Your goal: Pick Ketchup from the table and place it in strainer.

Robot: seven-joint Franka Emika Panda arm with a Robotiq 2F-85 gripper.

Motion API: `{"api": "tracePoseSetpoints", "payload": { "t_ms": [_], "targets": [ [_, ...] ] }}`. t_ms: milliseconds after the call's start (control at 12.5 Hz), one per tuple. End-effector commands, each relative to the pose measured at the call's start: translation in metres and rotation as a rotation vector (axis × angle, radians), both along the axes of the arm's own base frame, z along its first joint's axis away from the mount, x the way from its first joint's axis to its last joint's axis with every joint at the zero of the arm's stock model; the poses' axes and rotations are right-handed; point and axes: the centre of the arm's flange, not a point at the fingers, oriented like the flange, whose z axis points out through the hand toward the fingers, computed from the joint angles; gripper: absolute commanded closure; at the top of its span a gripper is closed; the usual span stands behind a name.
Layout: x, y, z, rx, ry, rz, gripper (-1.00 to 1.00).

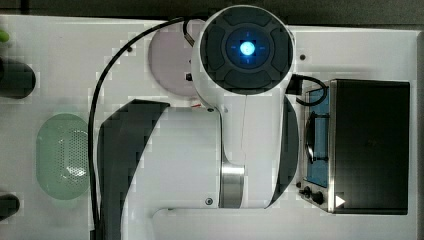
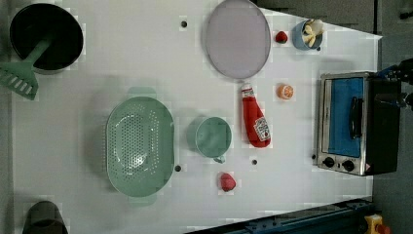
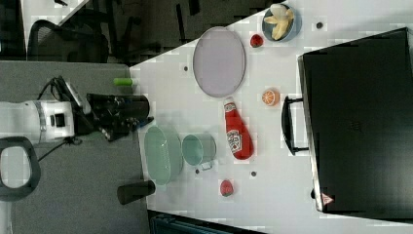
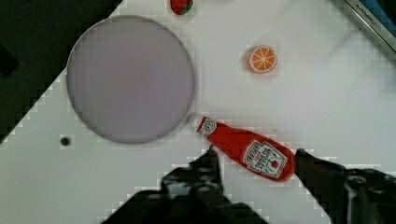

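I see the Ketchup (image 4: pixel 246 151) lying on the counter (image 2: pixel 122 63) beside the plate (image 4: pixel 130 78), my fingers (image 4: pixel 208 170) spread, empty, above it; strainer (image 2: pixel 140 146) sits apart

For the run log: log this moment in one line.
phase: approach | pincer: open, above Ketchup | Ketchup: lying on table | strainer: empty

Lilac plate (image 2: pixel 237 38), green cup (image 2: pixel 213 137), orange slice (image 2: pixel 285 91), toaster oven (image 2: pixel 358 123)
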Motion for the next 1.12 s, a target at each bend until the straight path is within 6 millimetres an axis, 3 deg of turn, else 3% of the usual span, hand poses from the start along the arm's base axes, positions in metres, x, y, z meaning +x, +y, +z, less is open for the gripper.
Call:
{"api": "tracePoseSetpoints", "payload": {
  "t_ms": [80,240,560,1120],
  "targets": [
    [-0.100,-0.022,0.056,0.001,0.080,-0.054,-0.59],
    [-0.098,-0.019,0.045,0.001,0.102,-0.043,-0.99],
    [-0.080,-0.001,-0.010,0.005,0.152,0.109,-1.00],
    [-0.044,0.018,-0.154,0.039,0.126,0.503,-1.00]
  ]
}}
